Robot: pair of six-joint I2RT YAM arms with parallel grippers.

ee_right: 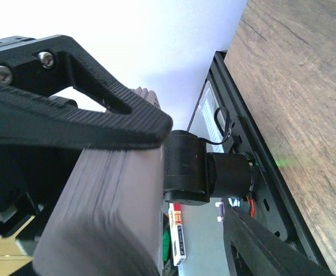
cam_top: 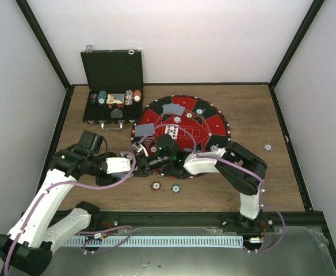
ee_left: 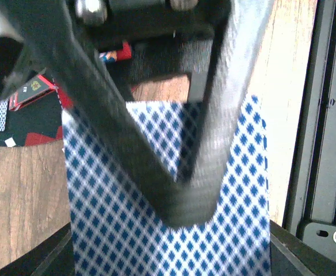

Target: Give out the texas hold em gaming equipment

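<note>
My left gripper [ee_left: 168, 253] is shut across the width of a deck of playing cards [ee_left: 116, 230], whose blue-diamond back faces the wrist camera. One triangular finger [ee_left: 128, 149] of my right gripper lies flat on the top card. In the right wrist view the deck [ee_right: 110, 201] shows edge-on under the upper finger [ee_right: 70, 115]. The lower finger [ee_right: 266, 247] stands apart from it, so my right gripper [ee_right: 197, 172] is open. From above, both grippers [cam_top: 148, 164] [cam_top: 163, 161] meet at the near left edge of the round mat [cam_top: 220, 123]. Dealt cards [cam_top: 174, 108] [cam_top: 144, 130] lie on the mat.
The open black case [cam_top: 111, 69] stands at the back left with chips [cam_top: 137, 96] in it. Loose chips lie on the table in front of the mat [cam_top: 155, 186] [cam_top: 175, 188] and at the right [cam_top: 268, 147]. More chips [cam_top: 199, 111] sit on the mat.
</note>
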